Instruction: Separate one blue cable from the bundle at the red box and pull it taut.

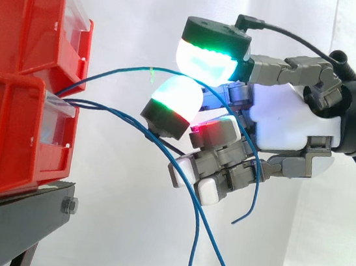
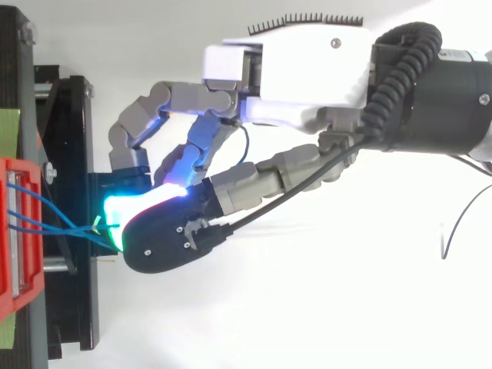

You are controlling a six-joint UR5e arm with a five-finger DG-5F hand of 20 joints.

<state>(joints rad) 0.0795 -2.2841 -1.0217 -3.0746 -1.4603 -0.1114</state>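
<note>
Hand (image 1: pixel 284 124), curled near red box (image 1: pixel 9 117), apparently pinches one blue cable (image 1: pixel 117 70) btwn pads (image 1: pixel 204 61); loose grip could slip on pull.

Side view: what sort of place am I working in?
Probably a lab test rig: a white curtain backdrop, red bins stacked on a black stand, and blue cables running from them into the hand.
</note>
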